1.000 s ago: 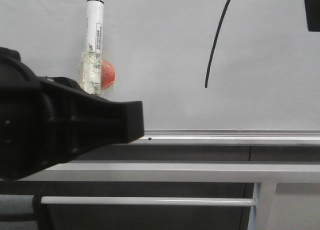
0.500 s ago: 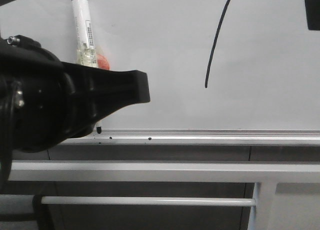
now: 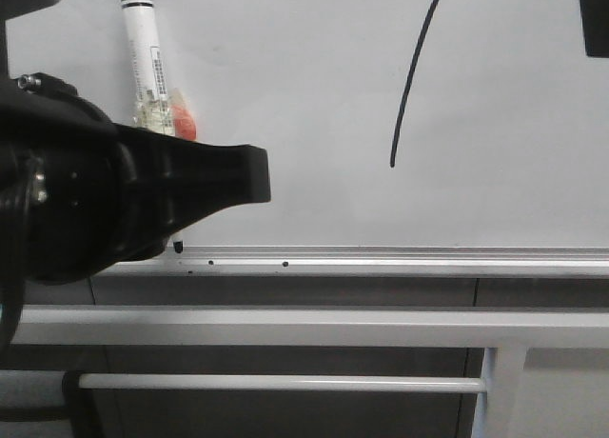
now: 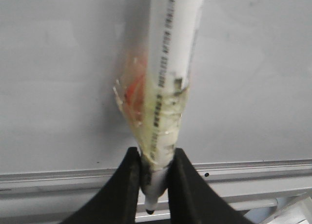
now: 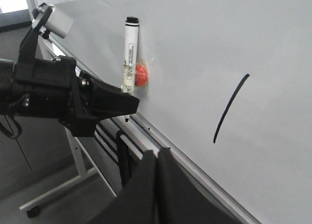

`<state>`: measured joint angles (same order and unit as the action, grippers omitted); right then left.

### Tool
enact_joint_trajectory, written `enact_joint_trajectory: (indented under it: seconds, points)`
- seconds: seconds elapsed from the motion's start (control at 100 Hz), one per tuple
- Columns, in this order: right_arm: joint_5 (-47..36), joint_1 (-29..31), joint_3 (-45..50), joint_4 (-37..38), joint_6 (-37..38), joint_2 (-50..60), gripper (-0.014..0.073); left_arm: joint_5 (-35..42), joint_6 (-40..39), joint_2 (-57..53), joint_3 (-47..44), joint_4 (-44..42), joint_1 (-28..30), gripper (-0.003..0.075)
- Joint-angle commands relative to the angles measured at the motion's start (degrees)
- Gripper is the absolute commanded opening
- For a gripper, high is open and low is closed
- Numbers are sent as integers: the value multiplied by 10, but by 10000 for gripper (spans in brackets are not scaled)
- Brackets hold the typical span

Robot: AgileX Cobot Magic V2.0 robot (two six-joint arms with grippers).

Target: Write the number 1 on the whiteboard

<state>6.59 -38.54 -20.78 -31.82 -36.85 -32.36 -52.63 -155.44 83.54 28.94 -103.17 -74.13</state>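
Front view: the left gripper (image 3: 176, 243) clamps a white marker pen (image 3: 147, 62) with a red ball (image 3: 184, 124) taped on, tip just above the whiteboard (image 3: 285, 95) rail (image 3: 400, 260). The number 1 (image 3: 414, 81), a slanted black stroke, sits to the right. The right gripper (image 5: 157, 158) has its fingers pressed together, holding nothing.

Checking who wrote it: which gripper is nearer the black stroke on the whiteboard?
Hard to tell. The left gripper, shut on the marker pen, is off to the black stroke's left; the right gripper, shut, is off to its right.
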Motion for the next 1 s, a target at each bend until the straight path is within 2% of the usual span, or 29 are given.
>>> enact_joint_trajectory:
  seconds: [0.0,0.49,0.81,0.99]
  points:
    - [-41,1,-16,-4,-2,0,-63,-36,6,-11,14,-27,6,-20]
    - [-41,1,-16,-4,-2,0,-63,-39,10,-11,14,-27,9,-13]
    - [-38,1,-16,-4,-2,0,-63,-49,10,-11,14,-27,9,230]
    - [-38,1,-16,-4,-2,0,-63,-52,10,-11,14,-27,9,246]
